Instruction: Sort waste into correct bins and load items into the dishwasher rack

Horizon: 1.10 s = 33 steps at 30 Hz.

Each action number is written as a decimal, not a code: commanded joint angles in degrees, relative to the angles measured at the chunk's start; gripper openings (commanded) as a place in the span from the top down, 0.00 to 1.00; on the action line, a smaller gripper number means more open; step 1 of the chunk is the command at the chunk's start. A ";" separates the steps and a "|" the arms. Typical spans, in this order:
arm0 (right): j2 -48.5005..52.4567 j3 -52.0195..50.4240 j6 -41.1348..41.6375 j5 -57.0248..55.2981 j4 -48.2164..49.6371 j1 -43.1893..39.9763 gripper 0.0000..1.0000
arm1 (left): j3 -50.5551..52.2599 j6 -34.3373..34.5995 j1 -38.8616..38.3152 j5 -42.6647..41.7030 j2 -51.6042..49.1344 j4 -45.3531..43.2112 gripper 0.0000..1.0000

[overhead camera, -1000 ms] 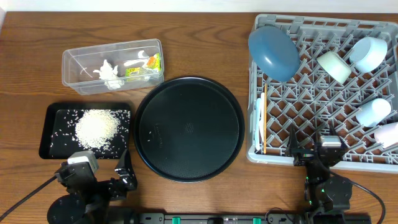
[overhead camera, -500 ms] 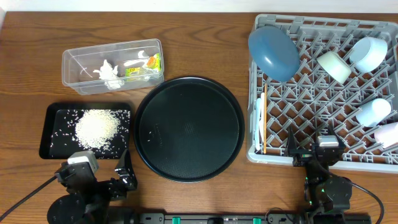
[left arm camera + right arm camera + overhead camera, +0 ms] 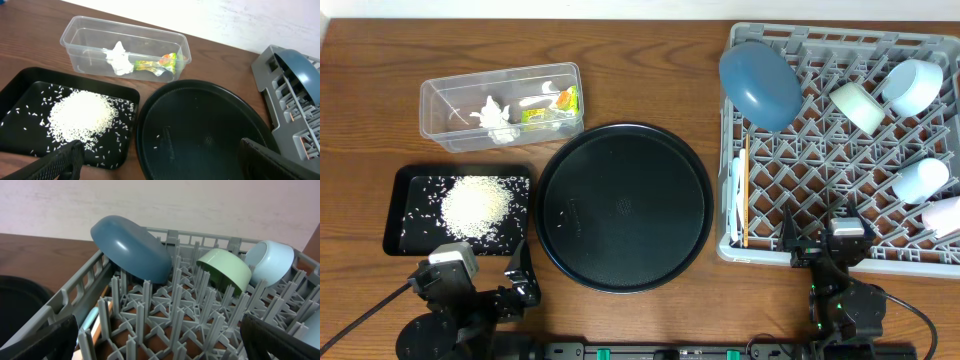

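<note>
Dishwasher rack [image 3: 820, 42], at the right end of the desk [image 3: 370, 60], carries every dish, and we find both arms raised at the near edge. A dark blue bowl [image 3: 760, 85] leans on edge among the pegs of the far left corner, rounded underside showing. The pale green bowl [image 3: 857, 107] and light blue bowl [image 3: 912, 87] rest tipped along the same far row; we judge the tilt is meant to let water drain. Two orange chopsticks [image 3: 745, 190] lie along the rack's left wall, long axis running near to far. The white plastic utensils [image 3: 733, 200] lie just beside them, parallel.

Across the desk, tissue scraps [image 3: 495, 115] and a yellow-green wrapper [image 3: 555, 105] sit in the clear tub [image 3: 435, 110], whose long axis runs left to right. The rice [image 3: 475, 205] is heaped in the shallow black tray [image 3: 405, 215]. A round black tray [image 3: 623, 205] between bins and rack shows at most a stray grain.

Our left pincer [image 3: 162, 157] is spread wide with nothing in it, facing the bins. The right pincer [image 3: 162, 337] is equally wide and bare, facing the rack. We judge the sorting all but finished.
</note>
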State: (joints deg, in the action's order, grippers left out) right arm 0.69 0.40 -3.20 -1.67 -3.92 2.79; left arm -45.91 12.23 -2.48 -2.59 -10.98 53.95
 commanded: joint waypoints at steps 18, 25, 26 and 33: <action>-0.37 -0.09 -0.70 0.59 -0.31 -0.48 0.01 | 24.20 -1.18 1.55 3.91 10.91 -12.83 0.02; -0.37 -0.09 -0.70 0.59 -0.31 -0.48 0.01 | 40.54 -3.67 1.55 3.74 10.88 -42.73 0.02; -0.37 -0.09 -0.68 0.59 -0.31 -0.48 0.01 | 42.99 -3.91 1.55 3.76 10.88 -47.34 0.02; -0.37 -0.09 -0.68 0.59 -0.31 -0.48 0.01 | 45.68 -5.09 1.60 3.65 10.88 -49.79 0.02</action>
State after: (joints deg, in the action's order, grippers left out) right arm 0.69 0.40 -3.22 -1.39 -3.97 2.79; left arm -2.13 8.71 -1.17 0.43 -0.60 3.25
